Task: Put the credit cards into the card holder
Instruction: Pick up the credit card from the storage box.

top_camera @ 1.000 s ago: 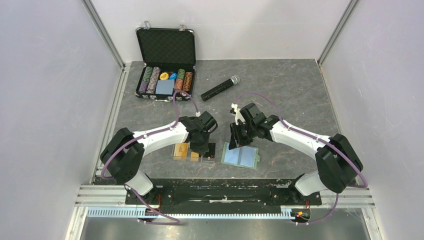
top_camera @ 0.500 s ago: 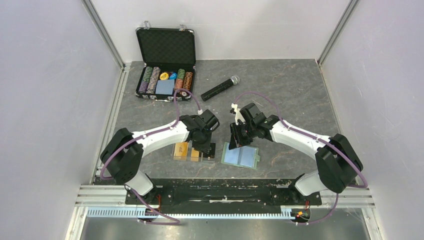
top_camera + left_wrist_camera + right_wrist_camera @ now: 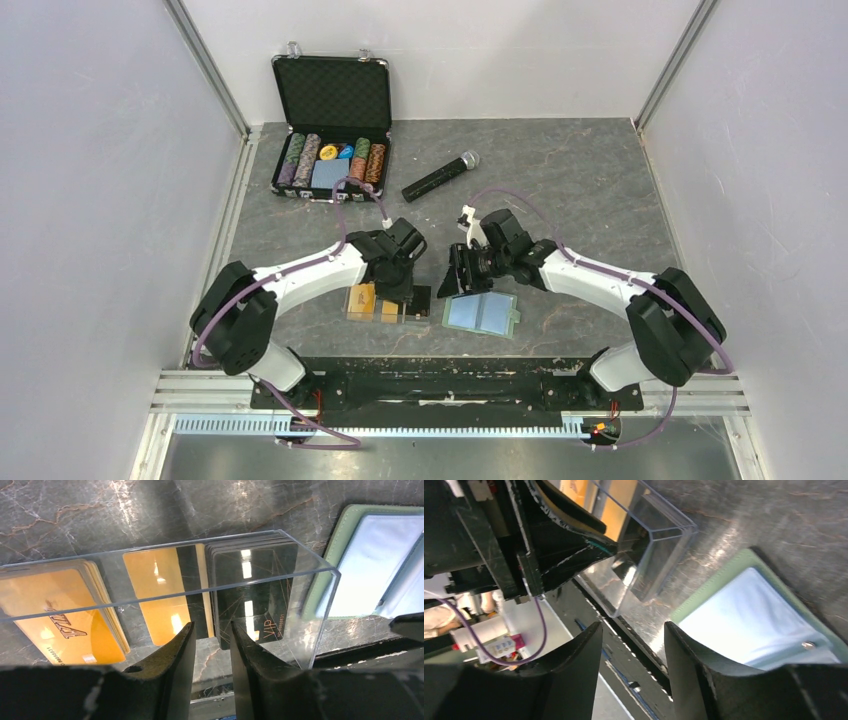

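The credit cards lie in a clear plastic tray (image 3: 320,570): an orange stack (image 3: 60,615) at its left, one orange card (image 3: 160,595) in the middle, a black stack (image 3: 255,590) at its right. My left gripper (image 3: 212,635) hovers over the tray's near edge (image 3: 385,305), open, with nothing between its fingers. The card holder (image 3: 482,313) lies unfolded to the right, sage-green rim around a light blue inside (image 3: 754,610). My right gripper (image 3: 452,283) hangs open and empty over the gap between tray (image 3: 649,545) and holder (image 3: 370,565).
An open black case of poker chips (image 3: 330,160) stands at the back left. A black microphone (image 3: 440,177) lies behind the grippers. The two wrists are close together. The table's near edge and metal rail run just below the tray and holder.
Both grippers' jaws have widened. The right gripper has swung left, off the holder's upper left corner toward the tray. The left wrist has shifted slightly up and left.
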`<state>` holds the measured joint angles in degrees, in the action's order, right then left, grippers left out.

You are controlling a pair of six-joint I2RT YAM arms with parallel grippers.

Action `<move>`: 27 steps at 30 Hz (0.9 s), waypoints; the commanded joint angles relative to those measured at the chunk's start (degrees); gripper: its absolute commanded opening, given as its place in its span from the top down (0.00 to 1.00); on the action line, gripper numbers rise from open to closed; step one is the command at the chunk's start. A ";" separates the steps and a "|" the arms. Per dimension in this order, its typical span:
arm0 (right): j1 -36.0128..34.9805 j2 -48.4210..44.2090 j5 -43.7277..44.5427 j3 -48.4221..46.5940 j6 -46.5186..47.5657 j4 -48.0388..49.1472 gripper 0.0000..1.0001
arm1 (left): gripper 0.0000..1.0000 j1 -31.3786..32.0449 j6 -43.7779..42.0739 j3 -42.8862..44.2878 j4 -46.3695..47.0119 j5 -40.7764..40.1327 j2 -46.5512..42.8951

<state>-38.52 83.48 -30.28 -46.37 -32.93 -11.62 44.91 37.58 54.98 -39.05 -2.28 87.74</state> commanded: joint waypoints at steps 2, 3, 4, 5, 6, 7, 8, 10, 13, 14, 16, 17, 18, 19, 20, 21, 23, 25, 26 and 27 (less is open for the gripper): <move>-1.86 2.83 -5.13 1.08 -7.19 11.17 0.48 | 0.64 -2.81 1.23 -2.51 4.90 3.98 -2.82; -2.26 3.66 -5.14 0.81 -7.25 11.16 0.48 | 0.64 -3.18 1.40 -2.93 5.59 4.81 -2.73; -2.70 4.36 -4.93 0.44 -7.37 11.17 0.49 | 0.64 -3.47 1.52 -3.32 6.37 5.56 -2.59; -2.98 5.00 -4.67 0.24 -7.28 11.17 0.50 | 0.64 -3.68 1.68 -3.57 7.00 6.28 -2.48; -3.23 5.57 -4.41 0.14 -7.33 11.19 0.52 | 0.64 -3.77 1.95 -3.80 7.79 6.89 -2.19; -3.48 5.95 -4.12 0.03 -7.20 11.14 0.55 | 0.65 -3.81 2.10 -3.98 8.45 7.51 -1.95; -3.69 6.24 -3.65 0.01 -6.98 11.18 0.57 | 0.65 -3.82 2.31 -4.00 8.91 8.15 -1.54; -4.14 6.63 -2.46 -0.20 -6.22 10.81 0.62 | 0.65 -3.86 2.61 -4.05 10.10 9.29 -0.78; -4.62 7.02 -1.34 -0.39 -5.25 9.41 0.67 | 0.69 -3.86 2.74 -4.01 11.16 10.37 0.43; -4.79 7.08 -1.20 -0.34 -5.09 9.20 0.68 | 0.72 -3.86 2.72 -3.79 11.16 10.49 0.97; -4.97 7.31 -1.01 -0.15 -4.88 9.00 0.71 | 0.79 -3.85 2.54 -3.36 10.66 10.42 1.92; -5.10 7.37 -0.92 -0.04 -4.87 8.98 0.72 | 0.81 -3.86 2.50 -3.07 10.24 10.14 2.23; -5.15 7.40 -0.92 0.05 -4.77 8.93 0.72 | 0.83 -3.86 2.35 -2.96 10.03 10.03 2.63; -5.23 7.45 -0.79 0.06 -4.59 8.79 0.72 | 0.84 -3.86 2.17 -2.80 9.61 9.80 2.76; -5.25 7.48 -0.74 0.14 -4.54 8.72 0.72 | 0.85 -3.86 1.97 -2.61 9.36 9.65 2.69; -5.26 7.51 -0.74 0.14 -4.41 8.59 0.72 | 0.85 -3.84 1.83 -2.53 9.22 9.58 2.41; -5.33 7.60 -0.74 0.05 -4.25 8.38 0.73 | 0.85 -3.84 1.56 -2.34 8.68 9.15 1.69; -5.38 7.60 -0.74 0.05 -4.25 8.36 0.73 | 0.85 -3.79 1.45 -2.26 8.72 9.22 0.79; -5.35 7.65 -0.66 0.05 -4.23 8.32 0.73 | 0.86 -3.78 1.37 -2.20 8.68 9.57 0.41; -5.38 7.65 -0.65 0.05 -4.11 8.27 0.73 | 0.86 -3.80 1.38 -2.08 8.72 9.86 0.17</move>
<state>-43.51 90.85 -32.05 -45.39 -38.35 -3.62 40.60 38.28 51.70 -31.83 6.20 88.49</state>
